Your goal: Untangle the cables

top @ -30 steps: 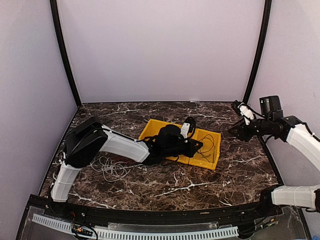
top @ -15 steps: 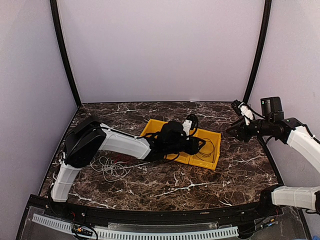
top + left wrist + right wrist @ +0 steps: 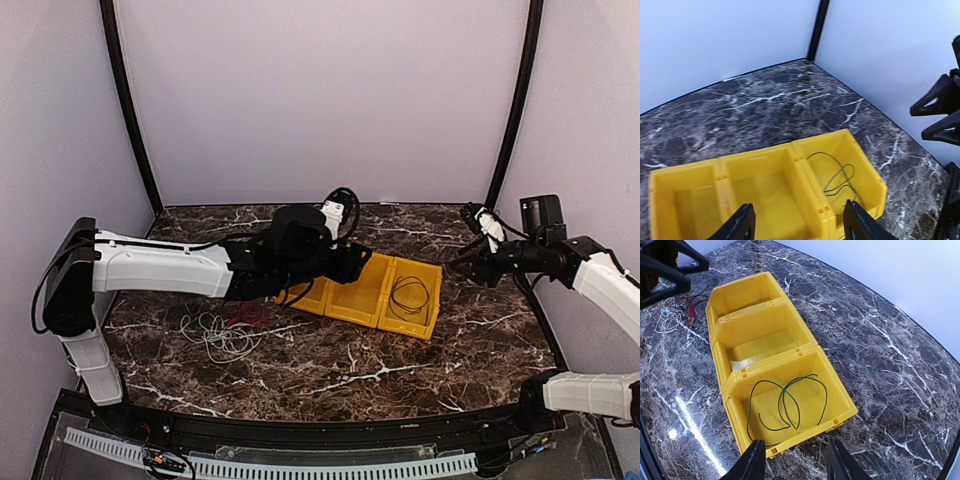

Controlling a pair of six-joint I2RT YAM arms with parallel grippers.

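Dark cable (image 3: 840, 176) lies in the yellow bin (image 3: 765, 192) — just ahead of left tool (image 3: 799, 209).

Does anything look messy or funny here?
Yes. The white cable and red cable lie tangled in one heap on the table, left of the yellow tray; only the dark cable lies in a tray compartment.

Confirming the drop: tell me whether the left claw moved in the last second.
Yes. The left claw pulled back leftward, from over the tray's middle toward its far-left corner.
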